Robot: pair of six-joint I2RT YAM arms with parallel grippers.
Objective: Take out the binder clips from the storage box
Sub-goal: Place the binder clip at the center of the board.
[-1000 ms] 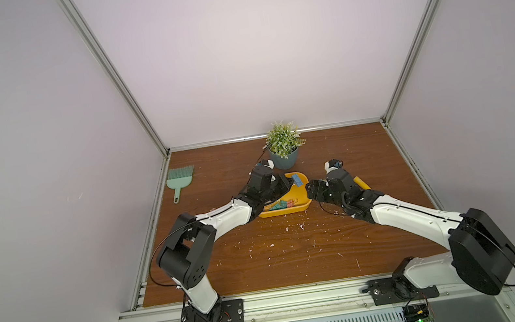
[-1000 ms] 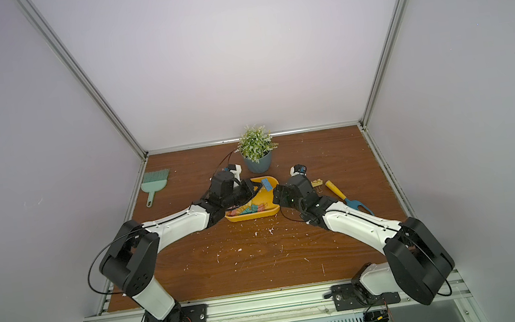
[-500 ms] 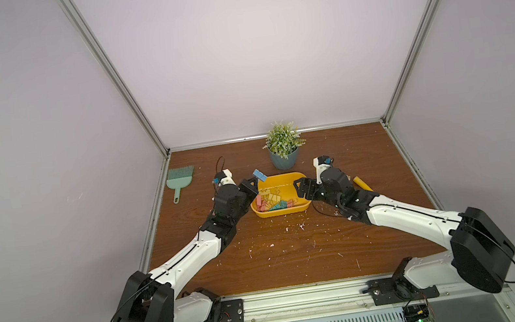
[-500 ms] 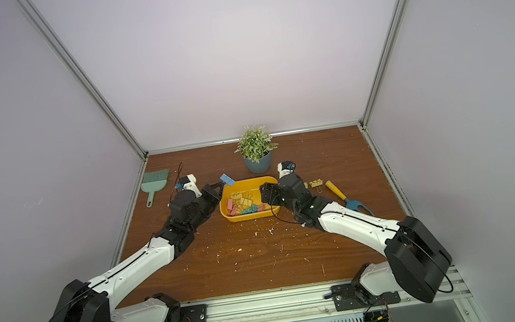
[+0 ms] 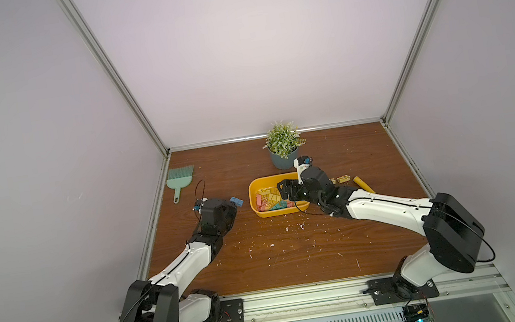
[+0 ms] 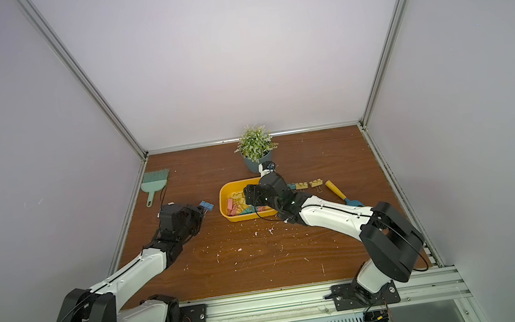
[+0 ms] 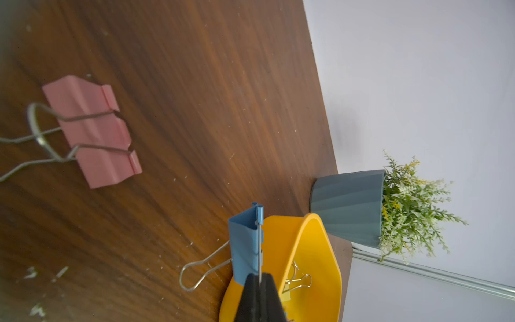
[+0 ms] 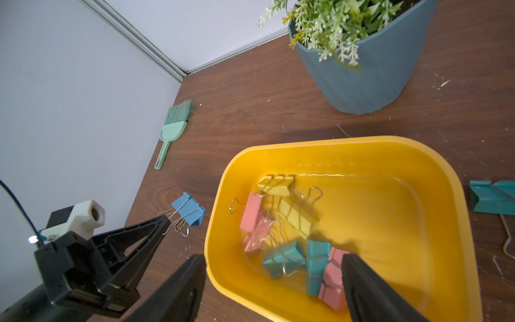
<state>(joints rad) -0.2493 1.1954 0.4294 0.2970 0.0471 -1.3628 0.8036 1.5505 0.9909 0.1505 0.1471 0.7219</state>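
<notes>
And the left hand [image 5: 232,207] is seen closed tight on a blue binder clip [image 5: 236,201], which is pinched by one of its wire handles while the other handle is splayed out sideways. This clip is held outside the storage box [image 5: 253,186], between the box's short wall and the left edge of the worktop [image 5: 298,265], and whether the wood is touched by it cannot be told. A pink clip [image 7: 92,131] is found lying flat on the worktop near that hand, shown only in the left wrist view. The yellow box is placed toward the far edge, about midway along it, just in front of the grey-blue plant pot [image 5: 284,163]. Inside it a tangle of binder clips [image 8: 289,237] is piled toward the end nearer the left edge: pink, yellow and teal ones are made out, their wire handles interlocked. The right hand [image 8: 273,258] is spread wide and nothing is gripped by it. One finger [image 8: 181,287] is seen outside the box's short wall and the other is set over one of the pink ones inside, though contact cannot be confirmed. Beyond the box, toward the right edge, a teal clip [image 6: 291,186] and two yellow clips [image 6: 301,185] are lined up on the wood, and past them a yellow-handled tool [image 6: 335,188] is laid. A green brush [image 5: 180,179] is seen by the far left corner. Pale crumbs [image 5: 288,229] are scattered over the middle of the worktop.
</notes>
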